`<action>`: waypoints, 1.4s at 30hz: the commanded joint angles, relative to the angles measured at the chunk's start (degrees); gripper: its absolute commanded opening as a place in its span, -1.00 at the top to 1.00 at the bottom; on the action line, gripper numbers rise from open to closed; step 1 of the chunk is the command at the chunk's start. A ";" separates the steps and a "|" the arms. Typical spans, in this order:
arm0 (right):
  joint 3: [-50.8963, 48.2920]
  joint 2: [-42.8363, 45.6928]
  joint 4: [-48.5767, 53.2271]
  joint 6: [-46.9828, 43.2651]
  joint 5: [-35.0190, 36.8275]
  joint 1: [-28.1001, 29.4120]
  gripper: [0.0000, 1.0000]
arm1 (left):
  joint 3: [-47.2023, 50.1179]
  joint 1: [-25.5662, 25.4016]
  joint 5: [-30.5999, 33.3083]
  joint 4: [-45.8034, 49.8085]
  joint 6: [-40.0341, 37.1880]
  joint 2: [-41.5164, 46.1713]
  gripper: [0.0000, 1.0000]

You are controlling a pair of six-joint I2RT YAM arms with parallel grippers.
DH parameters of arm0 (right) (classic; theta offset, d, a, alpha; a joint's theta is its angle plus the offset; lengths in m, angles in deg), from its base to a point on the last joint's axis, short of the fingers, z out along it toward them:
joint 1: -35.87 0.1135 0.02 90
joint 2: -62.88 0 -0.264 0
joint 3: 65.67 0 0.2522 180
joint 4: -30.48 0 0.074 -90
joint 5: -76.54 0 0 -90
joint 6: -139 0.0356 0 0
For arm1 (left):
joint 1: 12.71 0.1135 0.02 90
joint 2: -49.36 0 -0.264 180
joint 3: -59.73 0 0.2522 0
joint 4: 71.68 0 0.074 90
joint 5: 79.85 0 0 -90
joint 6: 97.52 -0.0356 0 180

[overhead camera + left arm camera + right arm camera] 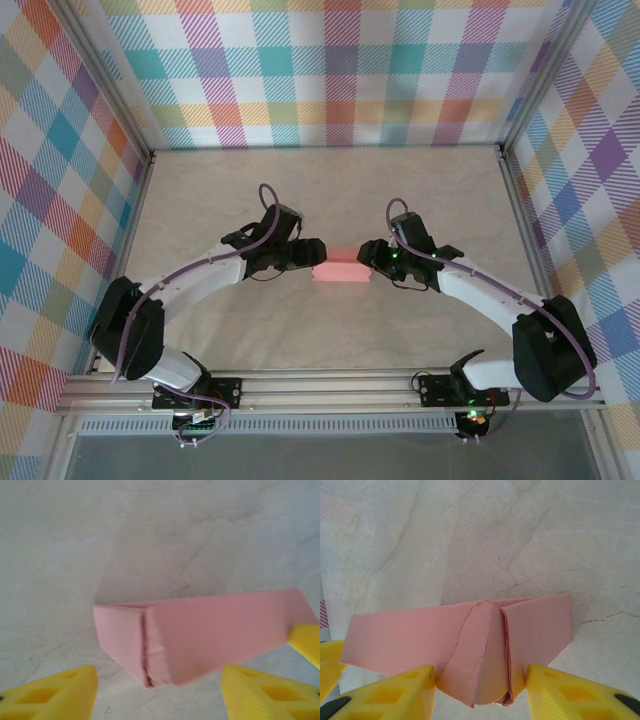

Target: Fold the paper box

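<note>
The paper box (pixel 340 268) is a salmon-pink, folded-up rectangular box between my two grippers at the table's middle. My right gripper (pixel 480 675) is shut on its right end, with one yellow finger (pixel 405 690) pressed against each side of the tucked end flaps. That gripper (pixel 372 256) meets the box from the right in the top view. My left gripper (pixel 306 254) is at the box's left end. Its fingers (pixel 60 690) stand open, wide apart and clear of the box (pixel 200 630), whose near corner (pixel 150 675) points between them.
The pale marbled table (pixel 330 190) is walled by plaid panels (pixel 330 70) at the back and both sides. Aluminium rails (pixel 330 385) with the arm bases run along the near edge. A right finger's yellow tip (pixel 306 644) shows at the box's far end.
</note>
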 commanded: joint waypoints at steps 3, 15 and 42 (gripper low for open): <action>-1.62 0.61 1.33 -0.24 -0.32 0.05 0.01 | -0.04 1.36 -1.56 -1.25 3.80 -0.62 0.15; 1.51 1.37 0.55 -2.24 -2.66 -0.09 -0.04 | 4.45 2.87 -0.82 -1.34 3.67 -1.40 0.53; -1.07 -1.20 -2.90 -0.24 -6.21 -4.49 1.00 | 3.66 2.87 -1.14 -0.15 1.10 -3.66 0.49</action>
